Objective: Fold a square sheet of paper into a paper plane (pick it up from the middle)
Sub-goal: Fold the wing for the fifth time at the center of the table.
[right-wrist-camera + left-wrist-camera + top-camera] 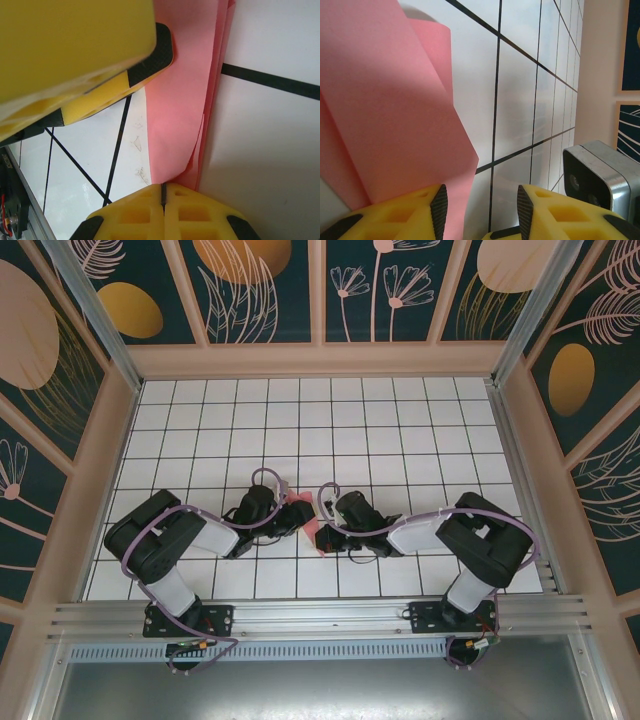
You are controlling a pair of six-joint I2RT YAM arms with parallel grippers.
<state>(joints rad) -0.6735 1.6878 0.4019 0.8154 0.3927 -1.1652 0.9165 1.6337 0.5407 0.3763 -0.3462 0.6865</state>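
While both arms meet at the middle of the top view, the pink paper sheet (pixel 300 501) lies folded between them on the white tiled table (pixel 300 420). Right gripper (pixel 163 194), bottom centre of its wrist view, has its fingers pressed tight together, pinching the sheet's lower edge. Left gripper (pixel 480 200) stands partly open, gripping nothing. The paper rises beside its left finger, and one black pad (pixel 159 52) rests on the sheet, upper left of the right wrist view.

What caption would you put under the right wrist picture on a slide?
Right arm's yellow jaws pinched shut on the edge of folded pink paper over the white grid table.
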